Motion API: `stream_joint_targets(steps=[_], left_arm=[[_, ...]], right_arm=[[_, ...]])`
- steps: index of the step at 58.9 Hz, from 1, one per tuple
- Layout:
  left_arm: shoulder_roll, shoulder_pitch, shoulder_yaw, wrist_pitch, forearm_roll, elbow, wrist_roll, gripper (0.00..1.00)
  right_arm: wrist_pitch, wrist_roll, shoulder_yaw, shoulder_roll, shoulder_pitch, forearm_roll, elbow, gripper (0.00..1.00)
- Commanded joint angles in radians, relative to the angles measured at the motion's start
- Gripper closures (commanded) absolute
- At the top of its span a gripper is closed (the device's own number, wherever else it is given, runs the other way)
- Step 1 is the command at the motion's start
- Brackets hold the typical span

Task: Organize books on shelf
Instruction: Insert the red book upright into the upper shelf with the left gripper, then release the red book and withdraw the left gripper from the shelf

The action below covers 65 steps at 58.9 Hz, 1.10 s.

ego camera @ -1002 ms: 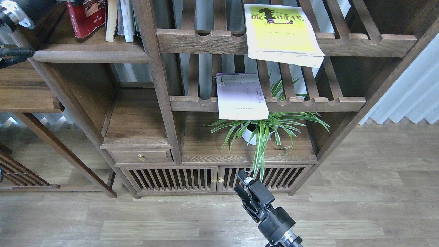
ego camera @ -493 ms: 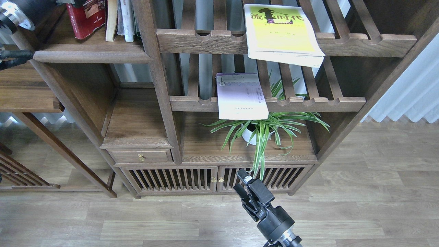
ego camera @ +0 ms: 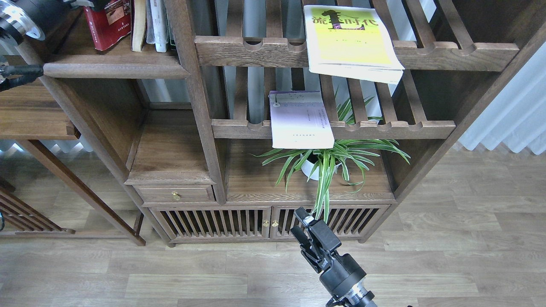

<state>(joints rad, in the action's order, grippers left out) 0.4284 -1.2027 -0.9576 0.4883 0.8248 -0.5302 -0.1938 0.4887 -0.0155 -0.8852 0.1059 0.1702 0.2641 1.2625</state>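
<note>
Right gripper (ego camera: pixel 300 224) about as high as before

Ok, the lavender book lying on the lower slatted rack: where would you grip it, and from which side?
Probably by its front edge. The lavender book lies flat on the lower slatted rack, with that edge overhanging the notched front rail above the plant. Coming in from the front, the right gripper could set one jaw above and one below the overhang. The rest lies on the slats, so a jaw would struggle to get beneath.
</note>
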Motion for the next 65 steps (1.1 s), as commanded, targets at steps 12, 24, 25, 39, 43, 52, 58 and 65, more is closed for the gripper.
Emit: stream_joint_targets(steps=[12, 24, 25, 39, 43, 52, 58, 65], left_arm=[[-0.002, -0.001, 0.0, 0.0, 0.0, -0.002, 0.002, 0.47], [-0.019, -0.012, -0.013, 0.0, -0.001, -0.002, 0.002, 0.46], [-0.022, -0.014, -0.016, 0.0, -0.001, -0.002, 0.002, 0.46], [-0.068, -0.031, -0.049, 0.0, -0.007, -0.007, 0.002, 0.46], [-0.076, -0.032, -0.05, 0.0, -0.007, -0.007, 0.002, 0.45], [-0.083, -0.049, -0.056, 0.0, -0.007, -0.007, 0.0, 0.45], [-0.088, -0.063, -0.079, 0.0, -0.007, -0.007, 0.0, 0.45], [-0.089, -0.075, -0.09, 0.0, -0.007, -0.007, 0.0, 0.45]], right_arm=[[0.0, 0.0, 0.0, 0.002, 0.0, 0.0, 0.0, 0.05], [0.0, 0.0, 0.0, 0.002, 0.002, 0.0, 0.0, 0.05], [0.0, 0.0, 0.0, 0.002, 0.002, 0.0, 0.0, 0.05], [0.0, 0.0, 0.0, 0.002, 0.005, 0.001, 0.0, 0.05], [0.0, 0.0, 0.0, 0.002, 0.006, 0.001, 0.0, 0.05], [0.0, 0.0, 0.0, 0.002, 0.006, 0.001, 0.0, 0.05], [0.0, 0.0, 0.0, 0.002, 0.008, 0.001, 0.0, 0.05], [0.0, 0.0, 0.0, 0.002, 0.006, 0.0, 0.0, 0.05]])
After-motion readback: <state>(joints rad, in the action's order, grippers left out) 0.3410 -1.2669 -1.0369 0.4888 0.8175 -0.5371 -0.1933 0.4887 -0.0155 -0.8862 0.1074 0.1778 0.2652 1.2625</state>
